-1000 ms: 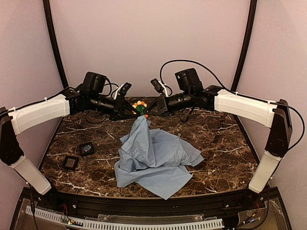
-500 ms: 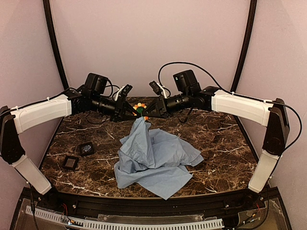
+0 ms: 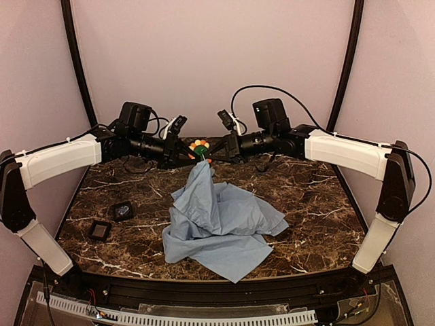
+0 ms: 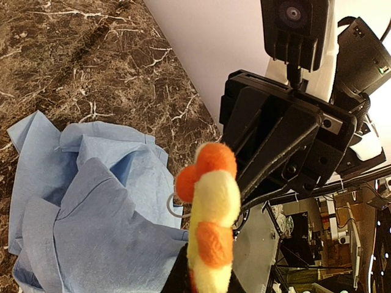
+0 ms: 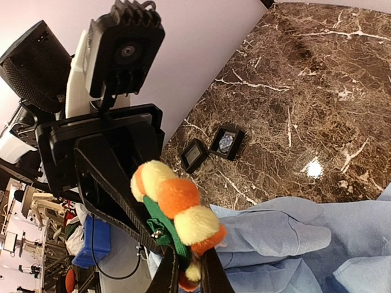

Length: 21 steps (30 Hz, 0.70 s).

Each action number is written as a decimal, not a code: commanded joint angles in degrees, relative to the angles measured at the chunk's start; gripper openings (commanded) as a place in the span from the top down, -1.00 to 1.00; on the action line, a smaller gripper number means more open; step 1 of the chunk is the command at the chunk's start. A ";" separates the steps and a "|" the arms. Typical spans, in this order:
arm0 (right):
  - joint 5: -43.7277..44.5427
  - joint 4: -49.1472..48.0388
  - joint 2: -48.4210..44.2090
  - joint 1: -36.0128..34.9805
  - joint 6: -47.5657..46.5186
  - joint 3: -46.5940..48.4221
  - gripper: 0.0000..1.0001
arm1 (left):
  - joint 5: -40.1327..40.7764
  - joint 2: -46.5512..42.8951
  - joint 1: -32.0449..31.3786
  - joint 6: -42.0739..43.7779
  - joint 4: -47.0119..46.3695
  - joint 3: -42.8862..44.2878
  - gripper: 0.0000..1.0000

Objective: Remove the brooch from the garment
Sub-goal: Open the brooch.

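Note:
The brooch (image 3: 199, 147), a small flower of orange and yellow petals around a green centre, hangs in the air at the back of the table between both grippers. The light blue garment (image 3: 217, 224) rises in a peak to it and spreads crumpled on the marble below. My left gripper (image 3: 186, 155) comes in from the left and is shut on the brooch (image 4: 211, 232), seen edge-on between its fingers. My right gripper (image 3: 215, 152) comes in from the right, its fingers (image 5: 165, 276) pinching the brooch's (image 5: 178, 206) lower petals and green backing. Garment fabric (image 5: 317, 244) hangs just beside that grip.
Two small black square pads (image 3: 122, 210) (image 3: 100, 230) lie on the marble table (image 3: 306, 197) at the left. The pink back wall stands close behind the grippers. The arms' white links reach in from both side edges.
My right gripper opened a little and shut again on the brooch. The brooch and the garment's peak have risen slightly. The left arm has barely moved.

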<state>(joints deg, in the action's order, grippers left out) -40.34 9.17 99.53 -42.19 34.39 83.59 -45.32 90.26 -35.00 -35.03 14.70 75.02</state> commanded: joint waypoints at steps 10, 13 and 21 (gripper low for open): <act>-0.90 -1.96 -0.20 -2.45 -3.98 2.98 1.00 | -3.25 1.49 -1.91 -3.01 -11.34 1.50 0.18; -0.65 -1.84 -0.22 -2.39 -4.03 3.11 1.00 | -3.17 1.49 -1.91 -3.07 -11.57 1.61 0.20; 0.89 -1.69 -0.84 -2.19 -4.33 2.98 1.00 | 0.01 -1.51 -1.36 0.93 -5.21 0.28 -0.22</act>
<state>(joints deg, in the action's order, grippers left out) -40.25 8.99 99.42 -44.21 30.76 85.34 -47.42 91.68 -36.64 -36.97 6.72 75.07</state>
